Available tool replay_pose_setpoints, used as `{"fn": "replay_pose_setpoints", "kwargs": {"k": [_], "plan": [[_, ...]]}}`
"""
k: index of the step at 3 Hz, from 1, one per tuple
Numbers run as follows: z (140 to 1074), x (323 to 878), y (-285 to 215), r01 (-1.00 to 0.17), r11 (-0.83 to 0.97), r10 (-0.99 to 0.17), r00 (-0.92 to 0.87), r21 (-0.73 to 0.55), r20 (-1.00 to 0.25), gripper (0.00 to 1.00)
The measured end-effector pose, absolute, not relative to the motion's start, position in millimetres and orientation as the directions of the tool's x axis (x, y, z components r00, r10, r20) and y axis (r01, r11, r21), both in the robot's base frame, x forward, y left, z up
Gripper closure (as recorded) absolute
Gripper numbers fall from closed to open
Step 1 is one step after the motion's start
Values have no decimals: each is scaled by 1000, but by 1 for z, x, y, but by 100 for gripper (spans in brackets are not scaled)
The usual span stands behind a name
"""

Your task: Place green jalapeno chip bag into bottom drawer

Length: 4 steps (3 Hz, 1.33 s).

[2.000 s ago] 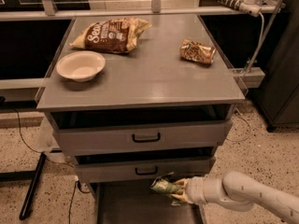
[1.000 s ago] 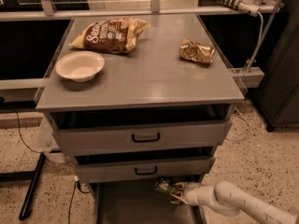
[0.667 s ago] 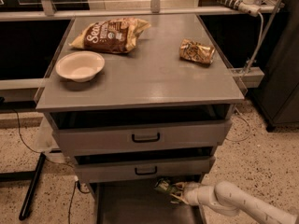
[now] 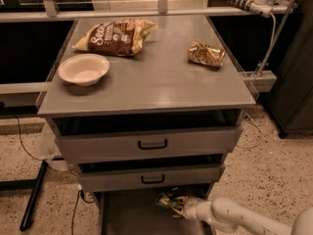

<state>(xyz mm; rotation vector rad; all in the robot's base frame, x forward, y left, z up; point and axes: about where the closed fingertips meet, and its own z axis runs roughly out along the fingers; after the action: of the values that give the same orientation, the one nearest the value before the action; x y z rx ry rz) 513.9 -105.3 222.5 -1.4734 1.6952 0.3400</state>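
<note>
Fingers [image 4: 181, 204] of the gripper [image 4: 175, 203] pinch the right end of the green chip bag [image 4: 165, 200], and the bag sticks out to the left of them. The gripper sits low at the front of the cabinet, just under the middle drawer [image 4: 152, 178] and over the rear part of the pulled-out bottom drawer [image 4: 129, 217]. The bag hangs in the opening above the drawer's grey floor. Whether it touches that floor cannot be told.

Two seconds ago the white arm [image 4: 230, 215] reached in higher, and the bag showed brighter in front of the middle drawer's lower edge. Since then the arm has sunk and moved a little to the left in the view. The bag has gone slightly down and to the left with it, further into the shadow under the middle drawer. Against the frame from 0.7 seconds ago the change is very small.

On the cabinet top [image 4: 156, 89] nothing has shifted. The white bowl [image 4: 83, 69] sits at the left, with the brown chip bag [image 4: 117, 36] behind it. The small gold bag [image 4: 206, 53] lies near the right edge. The top drawer [image 4: 151, 143] is slightly open, as before.
</note>
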Motion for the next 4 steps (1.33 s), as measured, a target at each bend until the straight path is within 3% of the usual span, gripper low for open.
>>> {"fn": "replay_pose_setpoints", "kwargs": {"k": [2,3,4], "plan": [[164,514,-87,-876,252,-686,138,-412,-714,100],[160,514,-88,-875,253,-687,138,-413,-713,82],[160,514,-87,-875,253,-687,138,-413,-713,58]]}}
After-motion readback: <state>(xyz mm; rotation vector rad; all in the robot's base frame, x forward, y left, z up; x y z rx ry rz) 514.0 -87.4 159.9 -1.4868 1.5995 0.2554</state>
